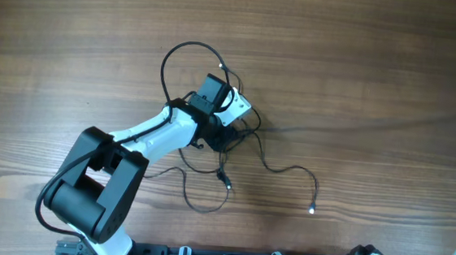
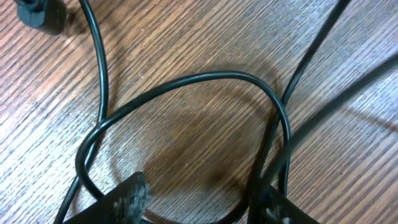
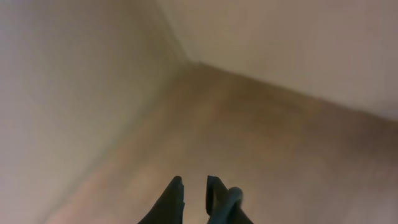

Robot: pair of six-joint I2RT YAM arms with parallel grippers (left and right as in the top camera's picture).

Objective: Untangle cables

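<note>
Cables [image 1: 164, 64] first, from overhead: they lie mid-worktop [image 1: 380, 58], some strands trailing off to the right and front, with plug ends [image 1: 311, 207] lying loose. The knot where they cross sits under my left pincer [image 1: 227, 134], so I can't read it from here. The right pincer is not in this view.

From the left wrist, the left pincer [image 2: 202, 190] hangs low over the wood with its fingers [image 2: 127, 199] well apart. A rounded loop of the cables [image 2: 211, 76] lies between them, and several strands cross close by the far finger. Nothing looks clamped.

The right wrist shows a blurred pale surface and wood. The right pincer [image 3: 194, 183] is nearly together, with a narrow slit between the tips and nothing in it. A dark cable shows at the right finger.

My judgement is that little is done. Some ends lie free, but the strands remain crossed in the middle and none is laid out apart.
</note>
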